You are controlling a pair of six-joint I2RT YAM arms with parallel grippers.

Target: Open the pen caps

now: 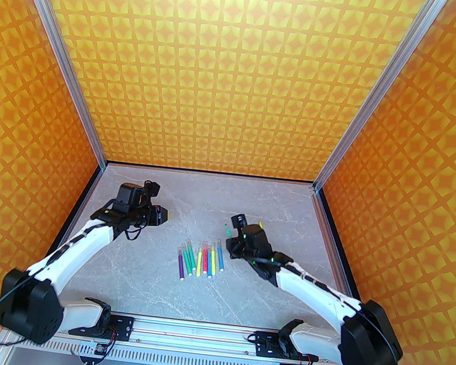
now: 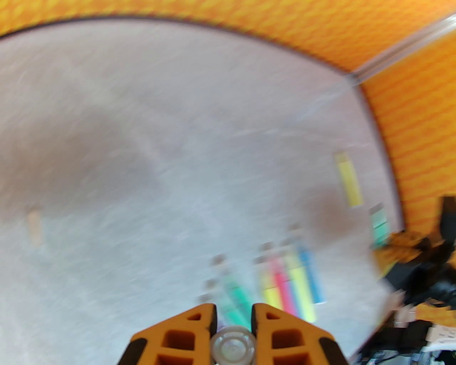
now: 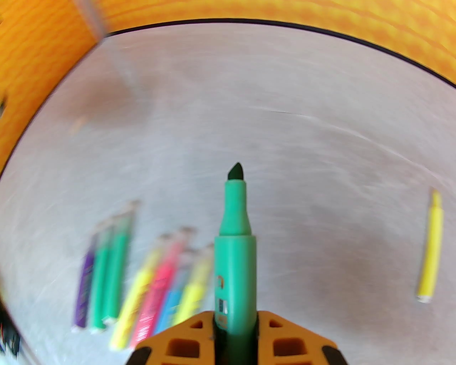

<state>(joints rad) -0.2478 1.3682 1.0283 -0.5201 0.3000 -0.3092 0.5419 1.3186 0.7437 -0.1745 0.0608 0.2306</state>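
Top external view: a row of coloured plastic markers [image 1: 201,258] is seen lying side by side on the grey marble-patterned table [image 1: 239,301], with translucent whitish pen caps [image 1: 219,244] fitted on their far ends. Left wrist view: the orange-fingered left gripper [image 2: 233,315] is seen clenched on one small clear cylindrical cap [image 2: 233,346], viewed end-on and detached from any marker; this gripper is held to the left of the row and somewhat beyond it. Right wrist view: the right gripper [image 3: 235,319] is seen grasping a green marker barrel [image 3: 235,271] by its rear part, its dark pointed tip [image 3: 235,171] bare; this gripper is held just right of the row's far end. A yellow uncapped marker [image 3: 430,249] is noted lying alone on the table, right of the row and apart from it. A small pale oblong [image 2: 34,226] is noted well left of the row, too blurred to be identified.
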